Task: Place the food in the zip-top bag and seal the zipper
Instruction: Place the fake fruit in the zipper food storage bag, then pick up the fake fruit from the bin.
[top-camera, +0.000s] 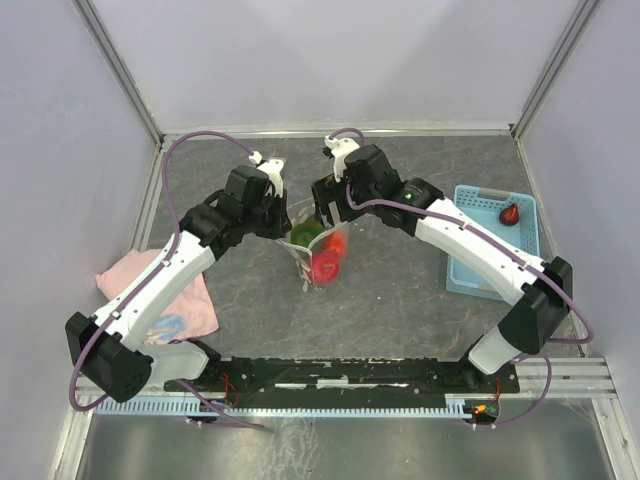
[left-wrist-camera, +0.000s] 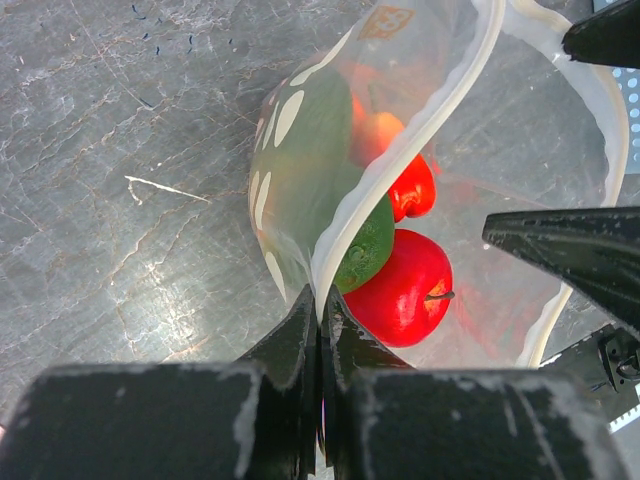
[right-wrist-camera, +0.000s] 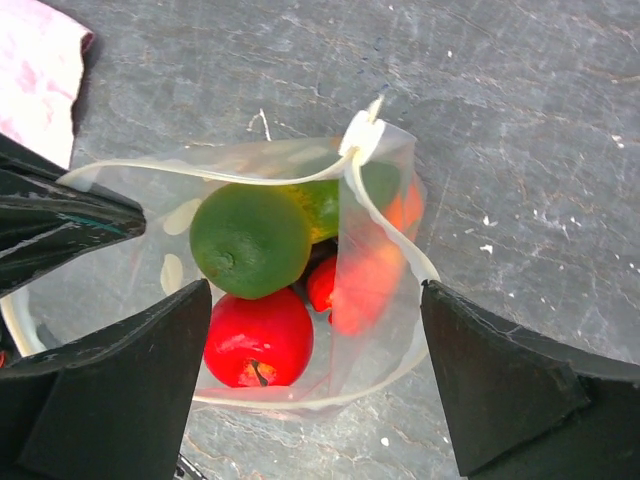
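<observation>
The zip-top bag (top-camera: 318, 252) stands open on the table between both grippers, with food inside. In the left wrist view a red apple (left-wrist-camera: 405, 290), a green fruit (left-wrist-camera: 365, 250), a small red fruit (left-wrist-camera: 412, 188) and an orange one (left-wrist-camera: 375, 130) lie in it. My left gripper (left-wrist-camera: 320, 300) is shut on the zipper (left-wrist-camera: 440, 112) strip at the mouth's edge. My right gripper (right-wrist-camera: 315, 300) is open directly over the mouth, one finger over its inside and the other at its rim, with nothing gripped. Below it I see a green fruit (right-wrist-camera: 250, 240), the red apple (right-wrist-camera: 258, 340) and the orange mango (right-wrist-camera: 370, 280) behind the plastic.
A light-blue basket (top-camera: 470, 262) sits at the right with one dark red fruit (top-camera: 510, 213) in it. A pink cloth (top-camera: 165, 290) lies at the left beside the left arm. Frame posts and walls enclose the table.
</observation>
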